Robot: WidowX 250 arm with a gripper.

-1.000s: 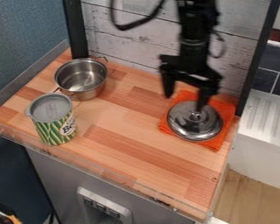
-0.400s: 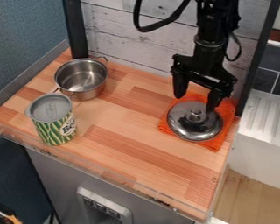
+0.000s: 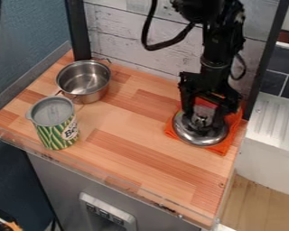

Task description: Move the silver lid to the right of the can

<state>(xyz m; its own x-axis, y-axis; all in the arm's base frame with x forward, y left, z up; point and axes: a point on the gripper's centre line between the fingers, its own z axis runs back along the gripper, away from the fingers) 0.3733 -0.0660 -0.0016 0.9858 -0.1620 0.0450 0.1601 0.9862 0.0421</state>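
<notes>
Because the knob (image 3: 200,121) is the only raised part of the lid (image 3: 197,136), I would make the grasp there. My black gripper (image 3: 203,120) hangs directly above the lid, at the right of the camera view, pointing down. Its fingers (image 3: 187,104) stand well apart, one on each side of the knob, and I see nothing held between them. Whether either fingertip touches the metal, I cannot tell.

To do this well, I should centre the knob between the fingers, get low enough to grip under its top without pressing on the dome, then close evenly. A lopsided squeeze could tip the lid or skid it over the orange cloth (image 3: 221,148) it lies on. I would lift straight up, so the cloth stays behind, and keep the lid level on the way to the green striped can (image 3: 58,131).

The lid lies flat below the gripper, its round rim spreading out past the fingers toward the counter's (image 3: 132,140) front. The can is well apart, at the left.
</notes>
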